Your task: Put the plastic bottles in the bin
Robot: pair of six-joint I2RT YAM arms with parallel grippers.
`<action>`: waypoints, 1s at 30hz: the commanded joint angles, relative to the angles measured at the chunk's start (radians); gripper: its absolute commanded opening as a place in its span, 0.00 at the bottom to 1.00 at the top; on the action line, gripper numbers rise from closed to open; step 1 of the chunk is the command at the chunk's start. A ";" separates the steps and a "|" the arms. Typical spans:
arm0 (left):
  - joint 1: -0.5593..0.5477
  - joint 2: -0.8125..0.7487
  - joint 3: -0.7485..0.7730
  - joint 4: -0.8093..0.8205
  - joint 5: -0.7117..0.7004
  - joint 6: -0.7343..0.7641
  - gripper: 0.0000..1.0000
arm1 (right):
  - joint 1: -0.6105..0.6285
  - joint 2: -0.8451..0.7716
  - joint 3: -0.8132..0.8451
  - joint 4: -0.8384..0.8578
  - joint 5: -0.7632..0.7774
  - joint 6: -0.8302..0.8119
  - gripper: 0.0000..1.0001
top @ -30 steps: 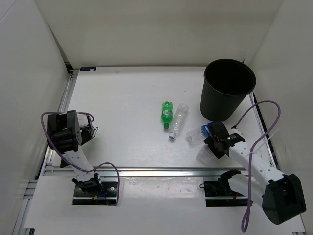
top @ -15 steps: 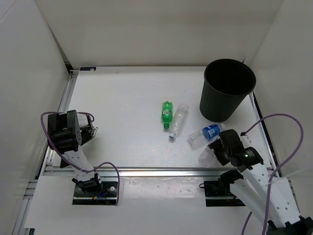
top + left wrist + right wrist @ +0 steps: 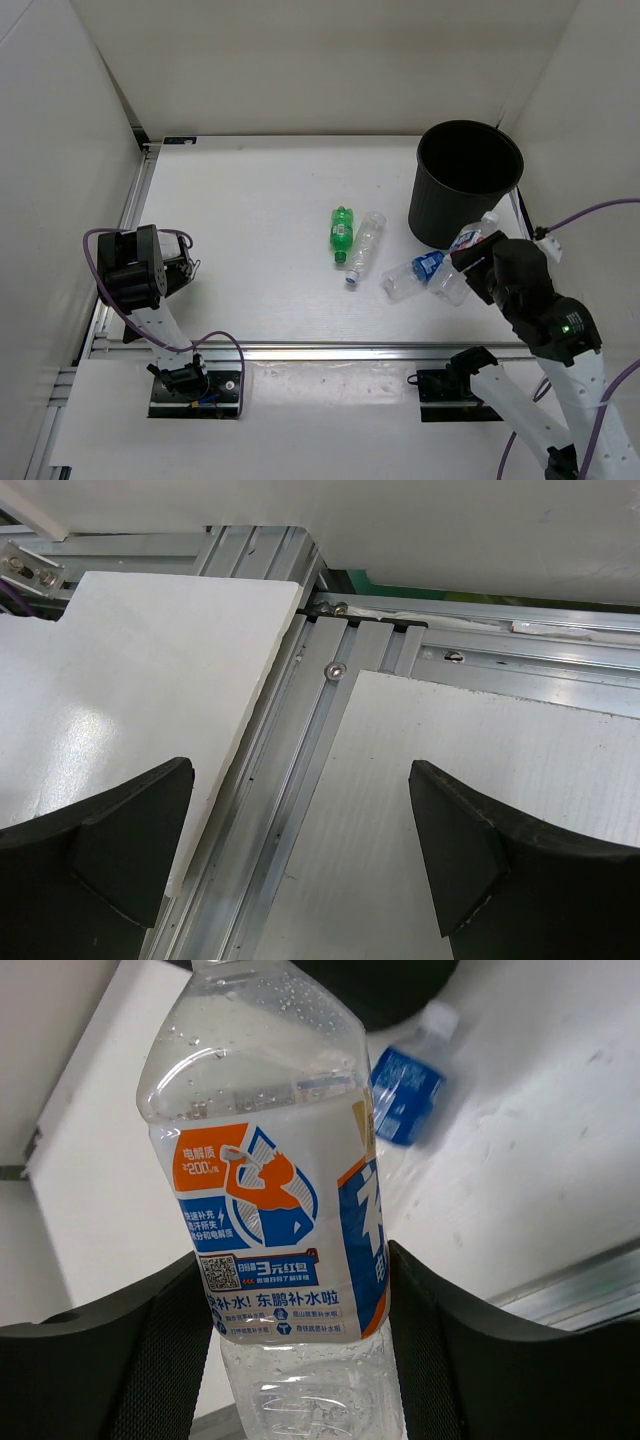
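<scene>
My right gripper [image 3: 470, 262] is shut on a clear bottle with an orange, white and blue label [image 3: 275, 1210] and holds it up off the table, just in front of the black bin [image 3: 466, 180]; in the top view this bottle [image 3: 464, 250] points its white cap toward the bin. A blue-label bottle [image 3: 412, 274] lies on the table below it and also shows in the right wrist view [image 3: 408, 1085]. A green bottle [image 3: 341, 230] and a plain clear bottle [image 3: 364, 246] lie side by side at mid table. My left gripper [image 3: 300, 830] is open and empty over the table's left edge.
White walls enclose the table on three sides. An aluminium rail [image 3: 330, 350] runs along the near edge, and another rail [image 3: 300, 750] lies under the left gripper. The bin stands at the back right corner.
My right gripper has lifted the bottle with the orange, white and blue label off the table and carried it up and to the right, toward the bin. The left arm has not moved.
</scene>
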 commanded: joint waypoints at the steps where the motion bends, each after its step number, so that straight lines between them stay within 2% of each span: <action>1: 0.006 -0.029 0.014 -0.074 -0.008 -0.120 1.00 | 0.005 0.082 0.110 0.119 0.132 -0.195 0.01; 8: 0.006 -0.020 0.023 -0.074 -0.008 -0.120 1.00 | 0.005 0.316 0.348 0.406 0.292 -0.420 0.01; 10: 0.006 -0.020 0.037 -0.074 -0.008 -0.102 1.00 | -0.018 0.407 0.417 0.444 0.301 -0.484 0.02; 14: 0.015 0.003 0.101 -0.074 -0.020 0.031 1.00 | -0.075 0.550 0.587 0.509 0.290 -0.573 0.05; 17: 0.015 0.063 0.192 -0.074 -0.031 0.142 1.00 | -0.162 0.646 0.656 0.551 0.248 -0.621 0.06; 18: 0.001 0.080 0.216 -0.074 -0.045 0.223 1.00 | -0.210 0.688 0.670 0.551 0.211 -0.621 0.07; 20: -0.022 0.094 0.270 -0.074 -0.071 0.297 1.00 | -0.263 0.720 0.684 0.551 0.172 -0.621 0.15; 22: -0.054 0.059 0.290 -0.074 -0.092 0.388 1.00 | -0.285 0.754 0.684 0.551 0.142 -0.610 0.28; 23: -0.065 0.033 0.302 -0.074 -0.092 0.404 1.00 | -0.294 0.754 0.684 0.551 0.101 -0.601 0.54; 24: -0.085 0.003 0.313 -0.074 -0.092 0.443 1.00 | -0.310 0.766 0.672 0.542 0.083 -0.589 0.65; 26: -0.111 -0.093 0.357 -0.074 -0.044 0.477 1.00 | -0.322 0.775 0.661 0.527 0.054 -0.576 0.80; 28: -0.158 -0.170 0.367 -0.074 -0.043 0.497 1.00 | -0.333 0.775 0.661 0.484 0.005 -0.555 0.88; 30: -0.260 -0.262 0.417 -0.065 -0.100 0.527 1.00 | -0.356 0.775 0.699 0.445 -0.036 -0.524 0.98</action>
